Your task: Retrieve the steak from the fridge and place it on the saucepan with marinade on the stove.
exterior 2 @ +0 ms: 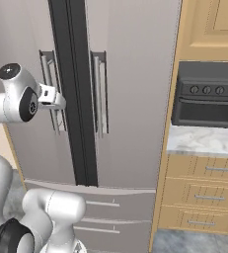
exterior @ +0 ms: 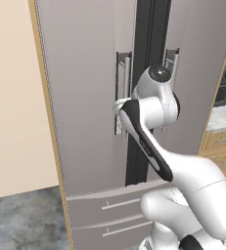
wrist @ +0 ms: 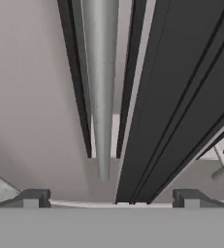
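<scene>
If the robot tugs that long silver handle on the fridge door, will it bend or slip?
Probably no bending: the left door's handle looks like a rigid metal bar fixed to the fridge. It might be slippery, being smooth and round. The open pincer sits near its middle, so the tall door may feel heavy.

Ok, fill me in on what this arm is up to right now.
The white arm is at the fridge, whose two upper doors are both shut. Its gripper is open and sits right by the left door's long bar handle, with the tips on either side of it but not closed on it. So it seems about to pull that door open; the steak hasn't been fetched yet.
</scene>
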Motion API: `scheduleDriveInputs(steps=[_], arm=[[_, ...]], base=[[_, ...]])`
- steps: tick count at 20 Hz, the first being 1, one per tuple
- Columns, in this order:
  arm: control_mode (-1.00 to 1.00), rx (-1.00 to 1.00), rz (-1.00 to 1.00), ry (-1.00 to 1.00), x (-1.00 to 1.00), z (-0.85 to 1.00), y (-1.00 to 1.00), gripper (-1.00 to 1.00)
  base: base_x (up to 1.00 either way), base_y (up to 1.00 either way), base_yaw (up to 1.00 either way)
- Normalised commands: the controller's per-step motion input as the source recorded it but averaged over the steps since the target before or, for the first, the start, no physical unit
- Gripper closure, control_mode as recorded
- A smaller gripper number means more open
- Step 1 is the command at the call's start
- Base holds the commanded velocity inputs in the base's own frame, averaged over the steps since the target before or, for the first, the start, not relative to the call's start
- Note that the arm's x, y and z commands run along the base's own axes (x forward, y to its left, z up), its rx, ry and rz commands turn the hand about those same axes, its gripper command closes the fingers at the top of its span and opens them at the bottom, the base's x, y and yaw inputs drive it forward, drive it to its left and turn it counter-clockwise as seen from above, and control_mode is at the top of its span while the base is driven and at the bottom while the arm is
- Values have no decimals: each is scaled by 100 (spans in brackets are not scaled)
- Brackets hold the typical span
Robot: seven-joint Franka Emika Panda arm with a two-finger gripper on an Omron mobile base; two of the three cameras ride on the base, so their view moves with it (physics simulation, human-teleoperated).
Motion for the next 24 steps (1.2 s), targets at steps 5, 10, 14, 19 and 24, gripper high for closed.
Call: scheduleDriveInputs(steps=[5,10,14,19,24], arm=[[-100,0,-1,-1,24,0,17,-100],[-100,0,-1,0,53,0,15,-100],[-100,0,0,0,71,0,2,-100],[-100,0,0,0,51,0,-9,-100],[-100,0,0,0,55,0,-1,-100]], base=[[0,0,0],[0,0,0],[0,0,0],[0,0,0],[0,0,0]])
